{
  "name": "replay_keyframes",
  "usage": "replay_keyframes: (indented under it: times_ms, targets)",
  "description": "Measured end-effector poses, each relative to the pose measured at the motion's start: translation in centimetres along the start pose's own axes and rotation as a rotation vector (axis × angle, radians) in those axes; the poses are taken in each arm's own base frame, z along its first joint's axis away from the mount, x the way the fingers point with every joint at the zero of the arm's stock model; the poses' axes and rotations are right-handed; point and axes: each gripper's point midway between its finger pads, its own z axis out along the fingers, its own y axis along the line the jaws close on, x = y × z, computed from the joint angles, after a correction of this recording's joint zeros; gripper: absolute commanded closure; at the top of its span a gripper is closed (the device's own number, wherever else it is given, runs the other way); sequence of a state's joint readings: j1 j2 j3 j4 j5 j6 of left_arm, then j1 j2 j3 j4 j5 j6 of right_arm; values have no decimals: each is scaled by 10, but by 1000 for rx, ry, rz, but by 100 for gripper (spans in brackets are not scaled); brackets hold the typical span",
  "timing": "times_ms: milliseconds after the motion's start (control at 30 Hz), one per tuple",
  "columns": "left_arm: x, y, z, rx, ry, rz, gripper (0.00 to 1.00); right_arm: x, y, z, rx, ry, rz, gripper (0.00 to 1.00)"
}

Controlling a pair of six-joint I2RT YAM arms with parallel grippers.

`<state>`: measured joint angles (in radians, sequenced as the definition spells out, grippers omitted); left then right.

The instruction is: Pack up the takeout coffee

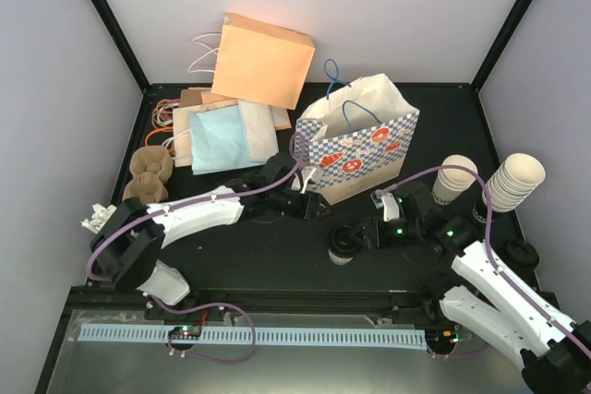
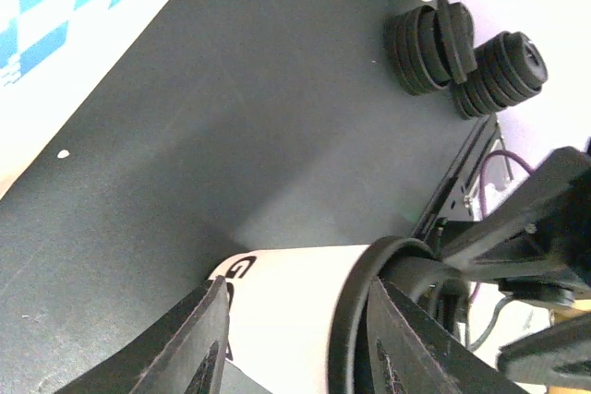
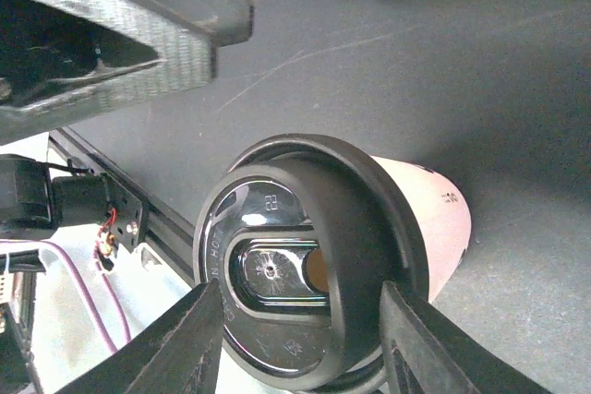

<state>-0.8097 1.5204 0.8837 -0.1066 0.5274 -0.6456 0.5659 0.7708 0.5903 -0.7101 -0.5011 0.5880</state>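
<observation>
So the takeout coffee cup (image 1: 343, 248) is standing upright on the matte black table (image 1: 259, 256), out in front of the blue-checked paper bag (image 1: 365, 149) and not in it. It's a small tapered cream paper thing with dark print on its side. It's capped with a glossy black plastic lid (image 3: 277, 274) that has a raised rim and an oval sip panel.

The right gripper (image 1: 363, 234) comes at it from the right, its dark angular fingers (image 3: 185, 348) straddling the lid. Honestly I can't tell if they're actually pinching it or just sitting either side.

The left gripper (image 1: 319, 208) hangs near the bag's bottom corner, jaws spread with nothing in them. From its wrist view the cup shows just past the fingertips.

Off to the right are two tall nested stacks of cups (image 1: 512, 182), with stubby ribbed piles of spare lids (image 2: 462, 53) by them. Back left, flat kraft bags (image 1: 263, 62) lie in a loose heap.
</observation>
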Motion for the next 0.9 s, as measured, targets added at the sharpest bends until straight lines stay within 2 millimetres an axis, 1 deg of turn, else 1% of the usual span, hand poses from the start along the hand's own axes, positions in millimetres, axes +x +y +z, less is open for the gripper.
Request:
replay_keyframes:
  times_ms: [167,267,367,533,633,700,800,900]
  targets:
    - [-1,-14,-18,24,-30,21,54,1,3,1,-22,-2,47,48]
    - [6,-18,-28,38,-40,22,53,0,4,0,-25,-5,62,48]
    - [19,-17,-33,46,-25,-1,54,-3,6,-1,-22,-3,64,48]
    - [50,-13,-33,50,22,-51,54,-18,17,-10,-12,-29,39,49]
    - [65,-17,-34,71,42,-72,57,-28,20,-17,12,-62,11,53]
    - [71,-22,-33,98,51,-87,58,-33,18,-21,29,-82,1,56]
    - [81,-27,-29,141,66,-119,62,-39,7,-23,53,-105,15,58]
    - [88,-30,-25,167,84,-145,64,-37,-5,-19,63,-101,42,61]
